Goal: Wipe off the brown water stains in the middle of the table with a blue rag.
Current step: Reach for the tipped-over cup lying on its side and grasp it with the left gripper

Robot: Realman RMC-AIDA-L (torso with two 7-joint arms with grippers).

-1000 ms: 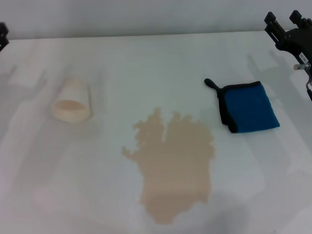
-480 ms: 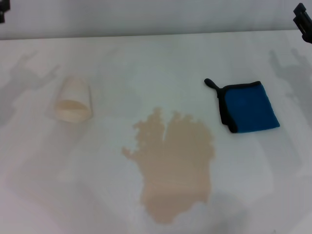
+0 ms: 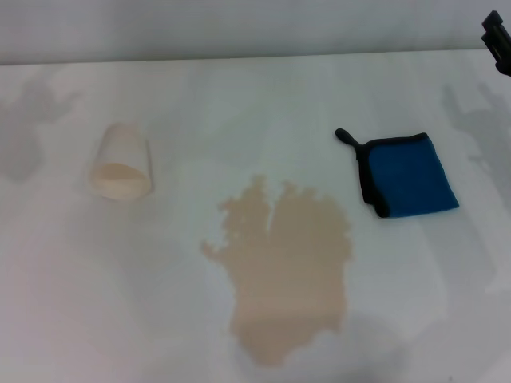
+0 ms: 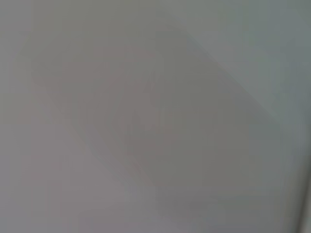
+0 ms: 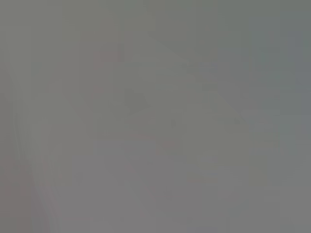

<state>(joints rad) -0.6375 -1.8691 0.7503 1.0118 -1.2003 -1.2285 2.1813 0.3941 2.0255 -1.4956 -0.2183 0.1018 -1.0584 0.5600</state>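
A: Where are the grippers, and what are their fingers doing?

B: Only a black corner of the right gripper shows, at the far right edge of the head view, above the back of the table. It is spread open. The left gripper does not show at all, and both wrist views give nothing but a grey blur.

A: So nothing is being held?

B: Nothing that I can see. The blue rag lies flat on the table on the right, folded, with black edging and a short black loop tab pointing away toward the far left corner of the cloth.

A: And the spill?

B: The brown stain sits in the middle of the table, a pale tan puddle with ragged lobed edges, near the rag but apart from it, on its left and closer to the robot.

A: Anything else?

B: A cream paper cup lies tipped on its side at the left, well apart from the puddle, its open mouth facing the robot.
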